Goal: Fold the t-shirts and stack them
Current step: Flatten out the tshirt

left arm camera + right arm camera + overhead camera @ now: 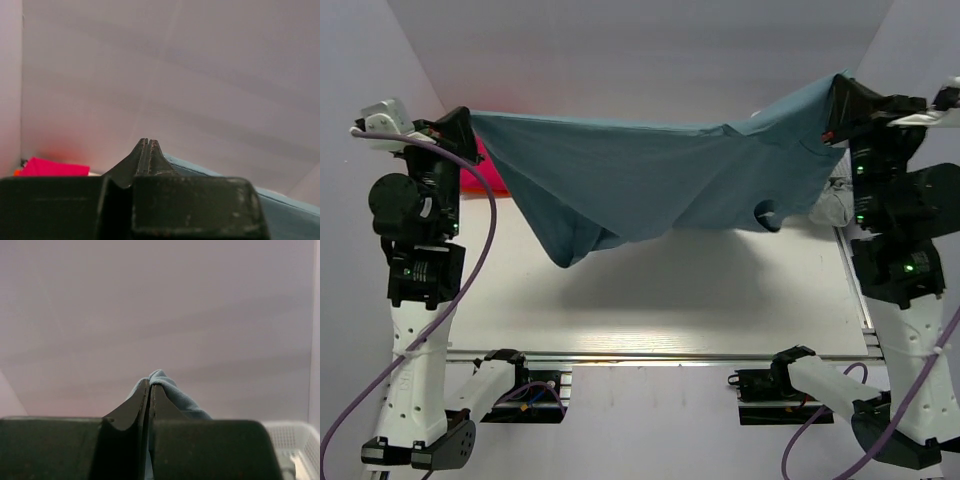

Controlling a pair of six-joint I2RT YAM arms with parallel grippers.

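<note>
A teal-blue t-shirt (pixel 660 175) hangs stretched in the air between both raised arms, its middle sagging toward the table (pixel 720 310). My left gripper (pixel 463 125) is shut on its left corner; in the left wrist view the closed left gripper (pixel 148 141) has blue cloth (pixel 280 205) running off to the right. My right gripper (pixel 838 95) is shut on the right corner; the right wrist view shows the right gripper (pixel 150 382) with a fold of cloth (pixel 167 382) bulging over its tips. A bright pink t-shirt (pixel 485 180) lies behind the left arm, mostly hidden.
A white lattice basket (pixel 295 437) stands at the right rear of the table, with a grey-white bundle (pixel 832 205) showing beside the right arm. White walls close in the back and sides. The pink shirt (pixel 52 167) also shows low in the left wrist view.
</note>
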